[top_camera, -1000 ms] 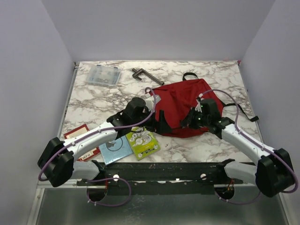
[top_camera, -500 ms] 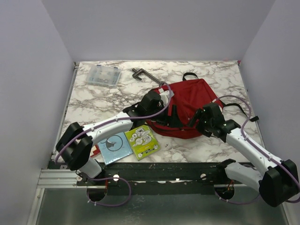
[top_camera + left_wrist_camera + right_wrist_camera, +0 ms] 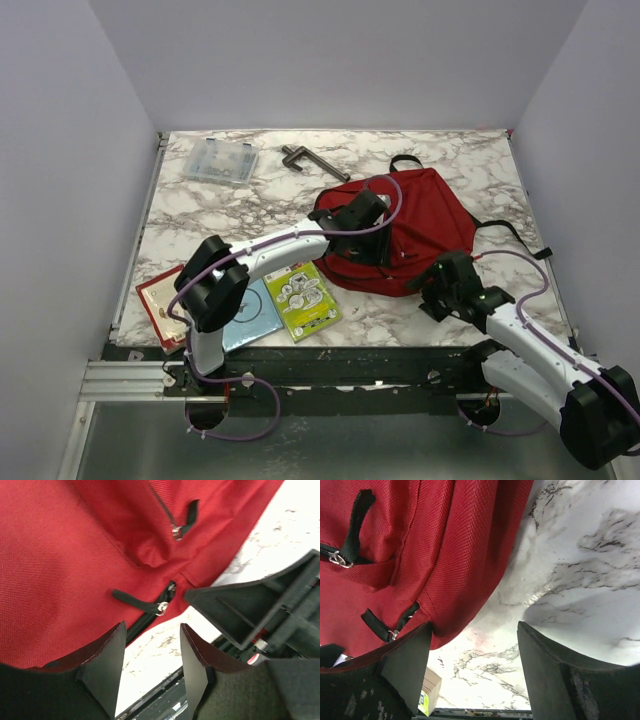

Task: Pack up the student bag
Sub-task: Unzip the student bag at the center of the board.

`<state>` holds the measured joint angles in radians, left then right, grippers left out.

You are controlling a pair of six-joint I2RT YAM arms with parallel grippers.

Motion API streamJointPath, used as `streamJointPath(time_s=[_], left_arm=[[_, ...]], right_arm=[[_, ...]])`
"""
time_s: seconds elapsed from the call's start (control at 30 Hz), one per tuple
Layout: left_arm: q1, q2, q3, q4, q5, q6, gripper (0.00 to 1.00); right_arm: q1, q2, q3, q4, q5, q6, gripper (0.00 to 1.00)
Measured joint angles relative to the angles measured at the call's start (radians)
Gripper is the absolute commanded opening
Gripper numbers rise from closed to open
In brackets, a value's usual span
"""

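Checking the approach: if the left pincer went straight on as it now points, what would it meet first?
Most likely the student bag, near its zipper pull; depth is unclear, so possibly the marble table just beside the bag's edge.

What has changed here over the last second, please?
The left tool reached farther across the student bag, now open by a zip pull. The right tool let go of the bag's near edge and drew back over the marble table, open. The clear box, clamp and booklets stayed put.
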<state>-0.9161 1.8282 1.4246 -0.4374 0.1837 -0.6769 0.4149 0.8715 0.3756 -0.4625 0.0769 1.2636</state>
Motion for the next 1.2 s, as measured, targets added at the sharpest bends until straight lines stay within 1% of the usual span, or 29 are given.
streamJointPath(time_s=[0.2,0.37,0.53,0.63,0.73,0.9,0.93,0.97,1.07,1.13,1.2], left_arm=[[-0.003,0.072,0.039,-0.079,-0.04,-0.014,0.47],[-0.003,0.136,0.101,-0.086,-0.04,-0.023,0.47],[-0.006,0.18,0.107,-0.085,-0.026,-0.03,0.46],[-0.008,0.198,0.107,-0.077,-0.002,-0.03,0.42],[-0.008,0.2,0.107,-0.063,0.013,-0.03,0.32],[-0.009,0.2,0.106,-0.027,0.042,-0.029,0.26],[-0.009,0.2,0.106,-0.023,0.046,-0.029,0.27],[-0.009,0.2,0.106,-0.018,0.052,-0.029,0.3],[-0.009,0.2,0.095,0.005,0.065,-0.03,0.5],[-0.009,0.199,0.077,0.016,0.068,-0.032,0.53],[-0.009,0.199,0.053,0.024,0.067,-0.036,0.53]], right_arm=[[-0.003,0.011,-0.01,0.06,0.001,0.027,0.7],[-0.003,0.026,-0.01,0.087,0.0,0.024,0.7],[-0.003,0.027,-0.01,0.103,0.0,0.016,0.7],[-0.003,0.026,-0.01,0.103,0.0,0.013,0.7],[-0.003,0.024,-0.01,0.103,0.001,0.008,0.7],[-0.003,0.024,-0.01,0.103,0.002,0.003,0.7],[-0.004,0.024,-0.01,0.103,0.001,0.002,0.7],[-0.004,0.024,-0.01,0.103,0.001,0.001,0.7],[-0.004,0.024,-0.01,0.103,0.001,0.0,0.7],[-0.004,0.024,-0.01,0.103,0.002,0.0,0.7],[-0.004,0.024,-0.01,0.103,0.002,0.0,0.7]])
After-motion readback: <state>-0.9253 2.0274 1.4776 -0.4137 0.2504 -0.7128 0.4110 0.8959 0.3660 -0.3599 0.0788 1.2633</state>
